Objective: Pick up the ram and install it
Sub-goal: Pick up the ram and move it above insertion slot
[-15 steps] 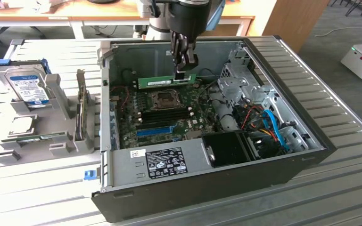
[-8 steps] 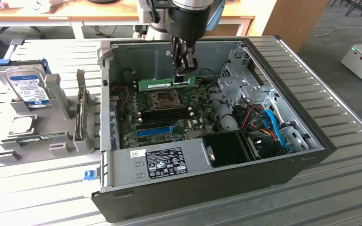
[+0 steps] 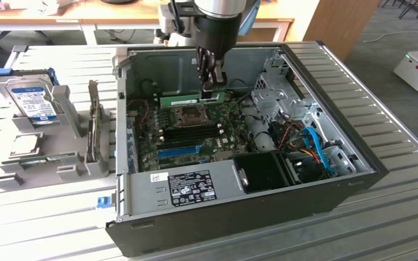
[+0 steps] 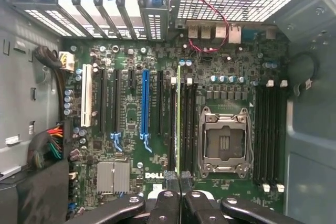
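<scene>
Claw [image 3: 210, 93] clamps ram [image 3: 183, 101]; wrist view: ram edge-on.

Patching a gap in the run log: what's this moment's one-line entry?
pincer: shut on ram | place: inside computer case, at memory slots beside CPU socket | seated: cannot tell

The counter [image 3: 391, 217] is a pale metal surface of parallel ribbed slats. An open black computer case [image 3: 267, 217] lies on its side on the counter, interior facing up. A grey parts rack [image 3: 67, 171] stands on the counter just beside the case, toward the exterior view's left. A small blue part [image 3: 104, 202] sits at the case's near corner.
</scene>
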Robot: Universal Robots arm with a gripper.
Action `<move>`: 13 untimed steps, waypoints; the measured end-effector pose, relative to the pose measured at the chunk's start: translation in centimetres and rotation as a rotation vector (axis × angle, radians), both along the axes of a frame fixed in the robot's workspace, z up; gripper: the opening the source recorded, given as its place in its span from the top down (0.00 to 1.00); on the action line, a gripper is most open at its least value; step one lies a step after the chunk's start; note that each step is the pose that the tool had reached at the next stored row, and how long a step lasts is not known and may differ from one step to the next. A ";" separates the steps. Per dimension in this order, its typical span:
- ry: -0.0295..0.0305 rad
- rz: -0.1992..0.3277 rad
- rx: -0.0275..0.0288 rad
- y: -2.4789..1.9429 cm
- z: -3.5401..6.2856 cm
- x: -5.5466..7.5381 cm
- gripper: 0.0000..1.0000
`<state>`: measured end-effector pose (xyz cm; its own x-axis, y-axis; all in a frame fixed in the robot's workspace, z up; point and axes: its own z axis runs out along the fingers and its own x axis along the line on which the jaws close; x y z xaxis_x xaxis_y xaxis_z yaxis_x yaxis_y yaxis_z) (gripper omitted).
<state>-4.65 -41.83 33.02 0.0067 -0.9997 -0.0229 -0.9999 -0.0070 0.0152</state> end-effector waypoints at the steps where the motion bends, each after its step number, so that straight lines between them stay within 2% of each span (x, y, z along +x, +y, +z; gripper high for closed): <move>1: 0.0000 0.000 0.0000 0.00 -0.10 0.0 0.88; 9: 0.0000 0.000 0.0000 0.00 -0.85 0.0 0.88; 13: 0.0001 0.000 -0.0001 0.00 -0.90 0.0 0.88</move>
